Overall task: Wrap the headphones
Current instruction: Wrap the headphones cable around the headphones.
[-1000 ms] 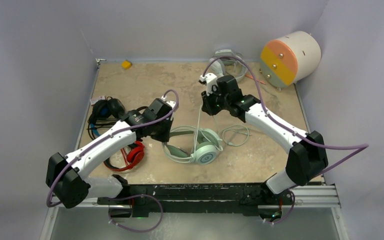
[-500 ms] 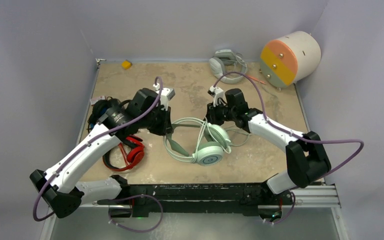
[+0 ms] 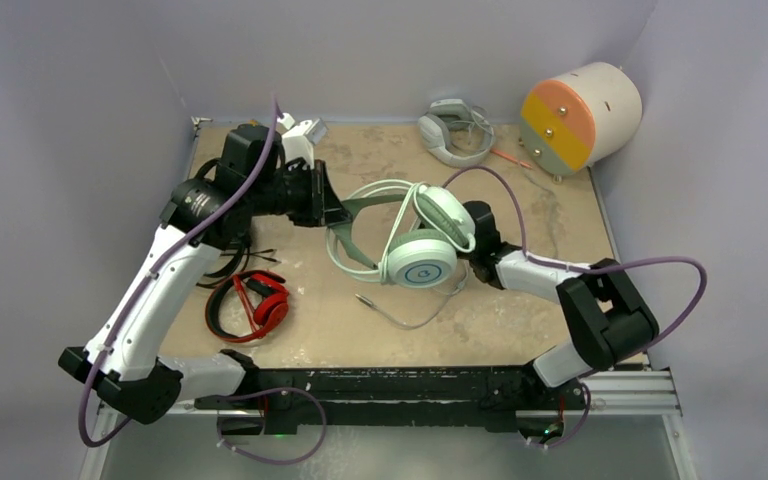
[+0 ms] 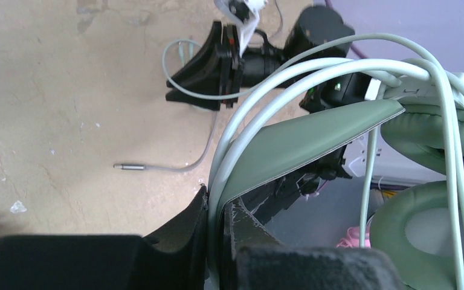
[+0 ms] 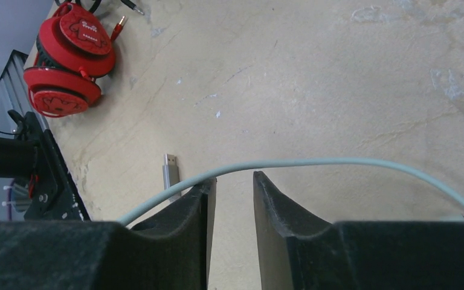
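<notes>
Tabletop (image 3: 360,165); left tool (image 4: 216,206) tight on mint headset (image 3: 420,263)

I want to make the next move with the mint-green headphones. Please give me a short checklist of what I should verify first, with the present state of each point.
1. Left hand firm on the headband of the mint headphones: ok, it is shut on it.
2. Right hand gripping the cable: not ok. The jaws stand apart and the cable only lies across the fingertips.
3. Cable turns lying over the headband: ok, several strands cross it in the left wrist view.
4. Loose end gathered: not ok, the plug lies on the table.
5. Red headphones apart from the loose cable: ok.
</notes>
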`<action>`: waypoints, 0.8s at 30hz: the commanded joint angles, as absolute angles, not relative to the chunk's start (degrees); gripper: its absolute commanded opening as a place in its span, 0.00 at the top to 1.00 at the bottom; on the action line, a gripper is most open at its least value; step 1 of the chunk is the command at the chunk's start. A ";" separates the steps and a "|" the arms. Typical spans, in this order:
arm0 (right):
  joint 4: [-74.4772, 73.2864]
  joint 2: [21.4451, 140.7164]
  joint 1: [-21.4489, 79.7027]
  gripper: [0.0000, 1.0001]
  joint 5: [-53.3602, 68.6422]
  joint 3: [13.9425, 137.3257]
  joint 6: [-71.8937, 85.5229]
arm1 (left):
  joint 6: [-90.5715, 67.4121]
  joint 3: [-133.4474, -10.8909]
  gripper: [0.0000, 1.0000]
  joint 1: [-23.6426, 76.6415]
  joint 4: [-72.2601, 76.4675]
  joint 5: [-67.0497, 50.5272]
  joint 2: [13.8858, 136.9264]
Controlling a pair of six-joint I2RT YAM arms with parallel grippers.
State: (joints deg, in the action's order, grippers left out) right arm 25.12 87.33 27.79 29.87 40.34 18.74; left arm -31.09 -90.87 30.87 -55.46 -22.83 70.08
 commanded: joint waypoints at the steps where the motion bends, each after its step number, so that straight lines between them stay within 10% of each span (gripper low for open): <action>1: 37.79 83.01 28.26 0.65 28.73 34.83 21.18 | -34.24 -97.33 1.00 29.56 -53.49 -26.38 71.85; 24: 52.24 66.80 28.56 0.24 23.46 21.57 14.71 | -37.15 -104.32 1.00 28.96 -57.74 -17.64 73.43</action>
State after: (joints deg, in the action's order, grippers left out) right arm 44.77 65.49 28.25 24.97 21.91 17.96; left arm -33.71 -99.68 29.32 -59.33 -16.78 75.44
